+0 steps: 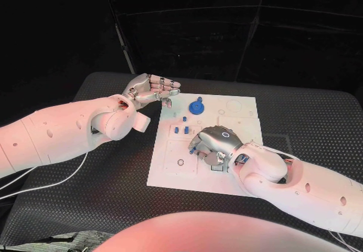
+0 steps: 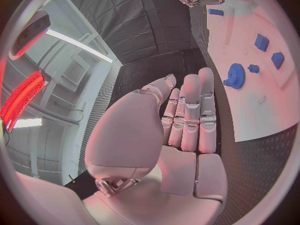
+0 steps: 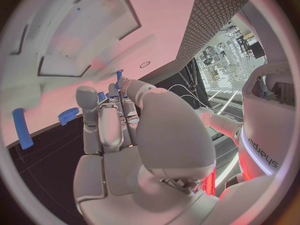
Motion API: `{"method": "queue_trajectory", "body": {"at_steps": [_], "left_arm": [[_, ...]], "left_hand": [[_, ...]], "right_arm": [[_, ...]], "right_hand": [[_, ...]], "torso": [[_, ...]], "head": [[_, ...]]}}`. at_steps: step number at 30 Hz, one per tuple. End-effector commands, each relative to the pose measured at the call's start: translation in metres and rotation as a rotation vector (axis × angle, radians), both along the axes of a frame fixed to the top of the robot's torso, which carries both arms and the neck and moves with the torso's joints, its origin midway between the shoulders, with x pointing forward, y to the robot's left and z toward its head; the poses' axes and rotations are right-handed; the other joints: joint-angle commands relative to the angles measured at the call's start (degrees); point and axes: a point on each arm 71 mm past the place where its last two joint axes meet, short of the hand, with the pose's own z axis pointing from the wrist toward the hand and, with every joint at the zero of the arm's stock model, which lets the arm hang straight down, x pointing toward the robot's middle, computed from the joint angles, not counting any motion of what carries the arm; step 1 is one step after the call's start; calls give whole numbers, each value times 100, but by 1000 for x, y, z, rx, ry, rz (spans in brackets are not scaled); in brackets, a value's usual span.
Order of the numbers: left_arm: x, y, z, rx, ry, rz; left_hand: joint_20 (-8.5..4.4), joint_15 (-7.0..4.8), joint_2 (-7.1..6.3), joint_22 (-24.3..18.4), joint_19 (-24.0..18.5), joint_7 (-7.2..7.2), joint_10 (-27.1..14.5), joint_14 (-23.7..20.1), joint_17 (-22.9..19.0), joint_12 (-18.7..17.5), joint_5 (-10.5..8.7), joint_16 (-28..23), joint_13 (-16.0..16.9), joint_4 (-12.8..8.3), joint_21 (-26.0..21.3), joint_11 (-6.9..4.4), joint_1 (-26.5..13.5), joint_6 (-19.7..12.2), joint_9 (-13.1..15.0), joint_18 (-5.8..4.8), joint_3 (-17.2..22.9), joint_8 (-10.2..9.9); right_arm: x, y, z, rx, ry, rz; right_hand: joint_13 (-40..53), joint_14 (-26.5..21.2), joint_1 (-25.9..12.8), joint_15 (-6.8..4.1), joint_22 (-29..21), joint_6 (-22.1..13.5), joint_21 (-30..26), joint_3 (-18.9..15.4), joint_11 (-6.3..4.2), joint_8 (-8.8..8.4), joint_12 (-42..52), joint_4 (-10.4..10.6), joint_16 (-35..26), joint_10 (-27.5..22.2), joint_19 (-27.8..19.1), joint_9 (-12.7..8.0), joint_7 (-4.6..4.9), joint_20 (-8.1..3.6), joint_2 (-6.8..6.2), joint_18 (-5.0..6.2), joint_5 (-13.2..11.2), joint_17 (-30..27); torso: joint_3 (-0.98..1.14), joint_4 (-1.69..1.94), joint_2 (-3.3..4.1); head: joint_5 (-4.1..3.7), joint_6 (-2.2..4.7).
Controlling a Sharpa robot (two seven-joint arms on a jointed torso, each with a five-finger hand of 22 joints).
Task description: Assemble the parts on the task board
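Two hands over a white board (image 1: 170,168): the right hand (image 1: 217,143) is held well above the board's middle, fingers curled down around a small blue part (image 1: 193,150) at their tips; whether it actually grips it, cannot tell. Just beyond it stand small blue pegs (image 1: 181,129), then a blue gear (image 1: 196,108). Left hand (image 1: 151,90) is held off the board's far corner beside the gear, fingers straight, together, holding nothing.

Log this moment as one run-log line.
left hand: empty, fingers together, beside task board | right hand: over board middle, blue part at fingertips, grip unclear | blue gear: on board
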Motion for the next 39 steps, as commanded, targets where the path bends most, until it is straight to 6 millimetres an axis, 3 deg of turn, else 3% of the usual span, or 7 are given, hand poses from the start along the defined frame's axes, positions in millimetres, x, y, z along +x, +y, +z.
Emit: {"method": "queue_trajectory", "body": {"at_steps": [1, 27, 39], "left_arm": [[0, -2, 2, -11, -3, -13], [0, -3, 1, -12, 1, -20], [0, -3, 1, -12, 2, -20]], "left_hand": [[3, 4, 28, -10, -32, -6, -33, -49, -6, 29, -3, -16, 3, -24, -29, 6, -13, -52, -3, 70, -21, -34], [3, 4, 28, -10, -32, -6, -34, -49, -6, 29, -3, -16, 3, -24, -29, 6, -13, -52, -3, 70, -21, -34], [5, 5, 28, -14, -33, -7, -41, -51, -9, 33, -3, -16, 3, -24, -33, 7, -18, -59, -3, 70, -26, -37]], "right_arm": [[1, 1, -1, -24, -7, -4], [1, 7, -5, -62, 32, 8], [3, 7, -8, -74, 42, -8]], "right_hand": [[9, 218, -50, -7, 1, 5, 39, 6, -161, -28, 25, -37, 25, 178, 5, -7, 40, 38, 26, -63, 11, -4], [9, 217, -136, 0, 10, 13, 49, -39, -160, -37, 3, -46, 33, 183, -3, -3, 39, 50, 30, -64, -32, -7], [-112, 194, -396, 101, -81, -289, -18, -185, -41, -244, -269, -20, 22, -207, -82, -36, 122, 136, -30, -53, 11, -55]], "torso": [[1, 2, -1], [-2, -1, -8], [0, 0, -4]], "head": [[7, -5], [6, -1], [7, 1]]}}
